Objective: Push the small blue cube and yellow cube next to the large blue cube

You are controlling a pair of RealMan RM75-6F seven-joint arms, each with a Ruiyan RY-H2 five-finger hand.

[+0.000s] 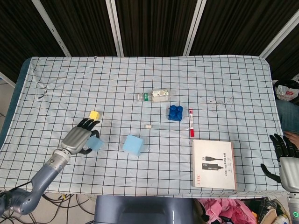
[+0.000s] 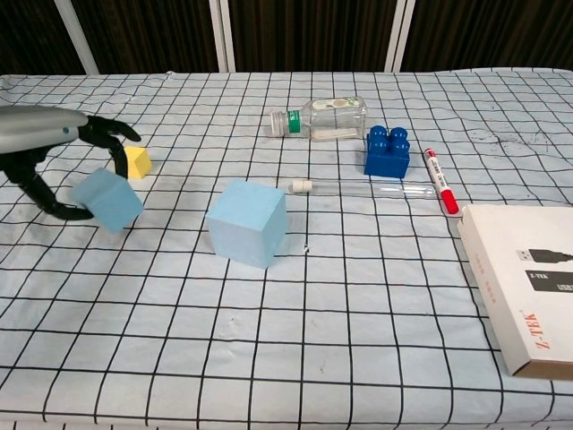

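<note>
Checked tablecloth [image 1: 56, 84]: left hand [image 2: 55, 148] grips small blue cube [image 2: 107, 200], half hiding yellow cube [image 2: 138, 161]; right hand [image 1: 285, 156] spread, holding nothing

Two cubes sit on, and a third is held above, a surface [image 1: 224, 79] covered by a white cloth with a black grid. The large blue cube [image 1: 133, 144], pale sky blue with soft-looking faces, stands flat just left of centre in the head view, turned slightly against the grid lines. The small blue cube [image 2: 107, 200], the same pale blue, appears at the left of the chest view, tilted and cradled between the dark fingers of the left hand [image 2: 63, 166]. The yellow cube [image 1: 94, 115], smallest of the three, rests flat just above and behind the small blue cube, close to the fingertips, well apart from the large blue cube.
</note>
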